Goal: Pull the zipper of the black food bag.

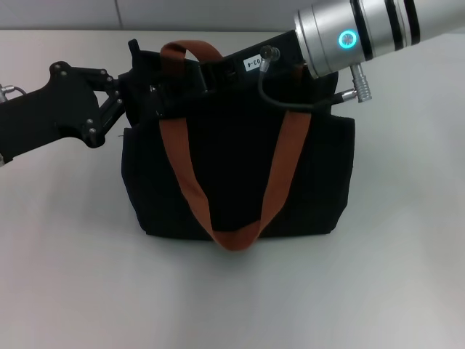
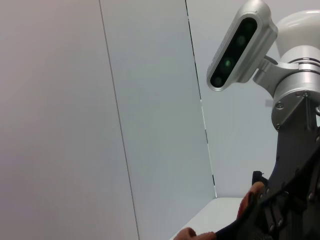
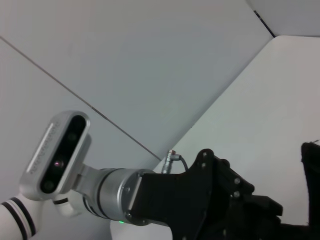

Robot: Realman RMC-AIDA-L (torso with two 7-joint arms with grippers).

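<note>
The black food bag (image 1: pixel 240 174) stands on the white table (image 1: pixel 392 276), seen whole only in the head view; its long axis runs side to side across that view, its broad face turned toward the robot and its top edge on the far side; one orange-brown strap (image 1: pixel 218 196) hangs in a loop down that face, and the other strap (image 1: pixel 190 49) arches above the bag's top; the left gripper (image 1: pixel 142 91) reaches in from the bag's left and meets its top left corner, its fingers clenched on it; the right gripper (image 1: pixel 240 69) comes from the bag's upper right and lies along the top edge, its silver wrist (image 1: pixel 349 36) lit by a blue ring, and its fingers cannot be made out; the zipper cannot be picked out in any view; the left wrist view shows instead a grey wall (image 2: pixel 100 110), the right arm's camera (image 2: pixel 240 47) and bits of orange strap; the right wrist view shows the left arm's camera (image 3: pixel 57 152) and black gripper body.
</note>
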